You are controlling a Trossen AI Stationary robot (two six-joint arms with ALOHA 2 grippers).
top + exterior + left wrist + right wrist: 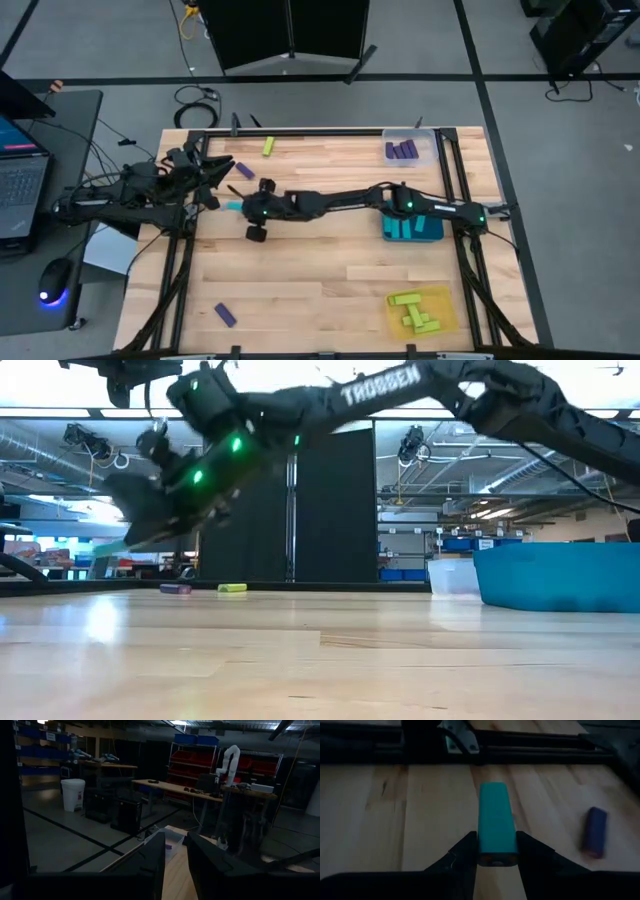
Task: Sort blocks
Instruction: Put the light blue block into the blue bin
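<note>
My right gripper (238,206) reaches from the table's right side to its left part and is shut on a cyan block (495,822). In the low view it hangs above the wood with that block (110,546). My left gripper (175,865) is partly closed, folded back at the left edge (195,172), touching nothing. Loose on the table lie a purple block (220,168), seen also in the right wrist view (595,831), a yellow-green block (269,147) and another purple block (225,314). Other blocks lie flat in the trays. My right gripper pinches the cyan block by its near end (495,854) between the two fingers (465,852). The fingers come from the table's right, slanting down, and lie along the block. The block sticks out past the fingertips toward the left edge and is lifted clear of the table.
A clear tray (425,150) with purple blocks stands at the far right corner. A teal tray (412,230) sits under the right arm. A yellow tray (440,315) with yellow-green blocks is at the near right. A laptop and mouse lie beyond the left edge.
</note>
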